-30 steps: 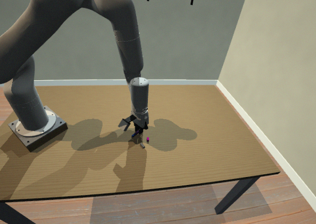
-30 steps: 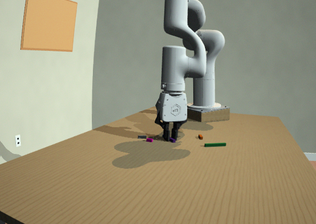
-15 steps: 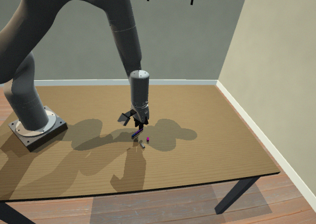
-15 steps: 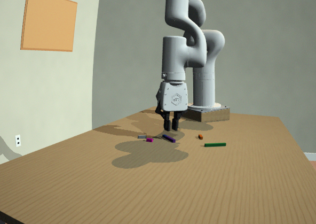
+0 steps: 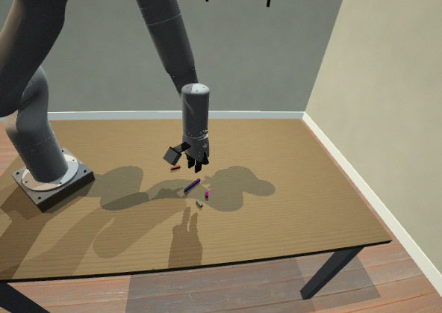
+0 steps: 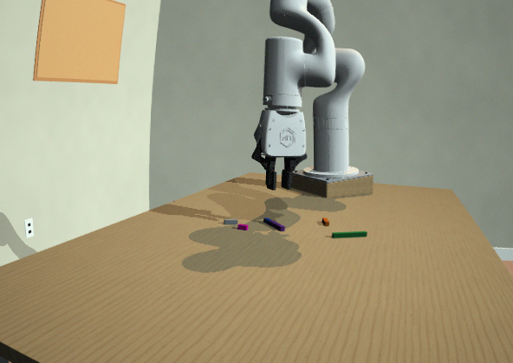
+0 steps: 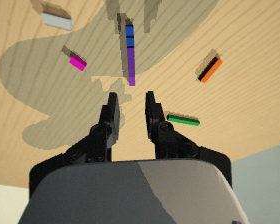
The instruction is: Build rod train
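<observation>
I have the hand [image 6: 278, 180] hanging above the worktop [image 6: 347, 303], fingers pointing straight down, parted partway with nothing between them. In my wrist view the two black fingers frame a strip of bare wood, and just ahead of their tips lies the purple rod [image 7: 131, 66], running straight away from the hand. Two blue rods sit at its far end, in line with it and looking end to end; I cannot tell whether they actually touch. From the exterior camera that trio reads as one dark stick, purple rod [image 6: 275, 225] nearer the lens, blue rods [image 6: 267, 220] at the back, lying below the hand. The magenta rod [image 7: 77, 62] lies off to the left of the fingers in the wrist view, apart from the purple one and angled to it. Farther out on that side is the grey rod [image 7: 56, 20], at the frame's top corner. To the right of the fingers I see the orange rod [image 7: 211, 70], tilted, well apart from the trio. The green rod [image 7: 183, 120] lies close beside the right finger in the wrist view, flat on the worktop; the exterior camera shows it as the green rod [image 6: 349, 235], alone, nearer the lens than the orange rod [image 6: 326, 222].
</observation>
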